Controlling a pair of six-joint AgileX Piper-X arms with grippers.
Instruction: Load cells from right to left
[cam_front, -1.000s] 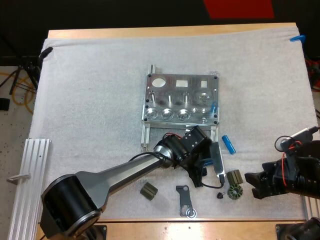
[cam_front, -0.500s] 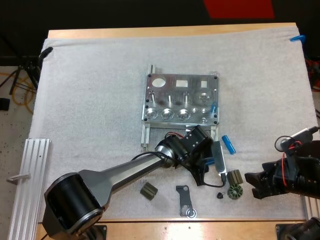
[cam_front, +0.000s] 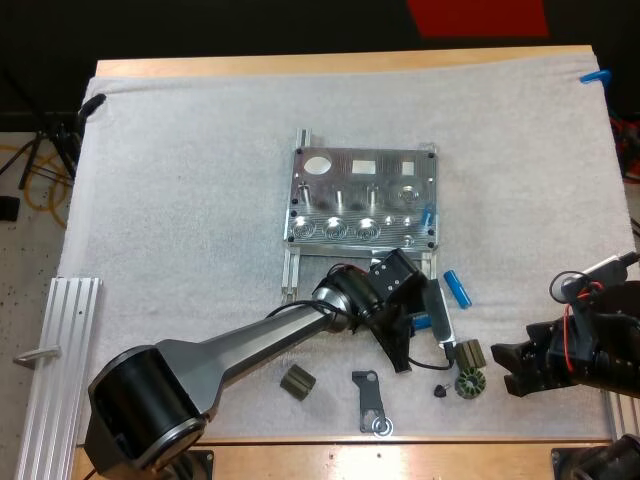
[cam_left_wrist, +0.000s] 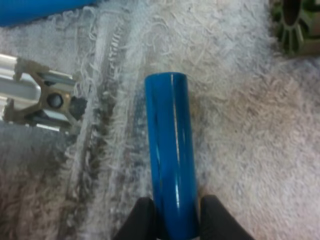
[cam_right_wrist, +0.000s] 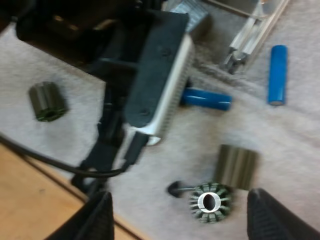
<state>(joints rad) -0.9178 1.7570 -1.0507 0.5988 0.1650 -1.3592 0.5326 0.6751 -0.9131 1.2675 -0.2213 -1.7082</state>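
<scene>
Left wrist view: fingers on blue cylinder

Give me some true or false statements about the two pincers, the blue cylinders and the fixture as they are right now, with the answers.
1. The left pincer is shut on a blue cylinder. True.
2. The right pincer grips the ribbed dark part. False: its fingers stand wide apart, clear of that part.
3. A second blue cylinder lies loose on the white mat. True.
4. The metal fixture stands on bare wood. False: it sits on the white mat.
</scene>
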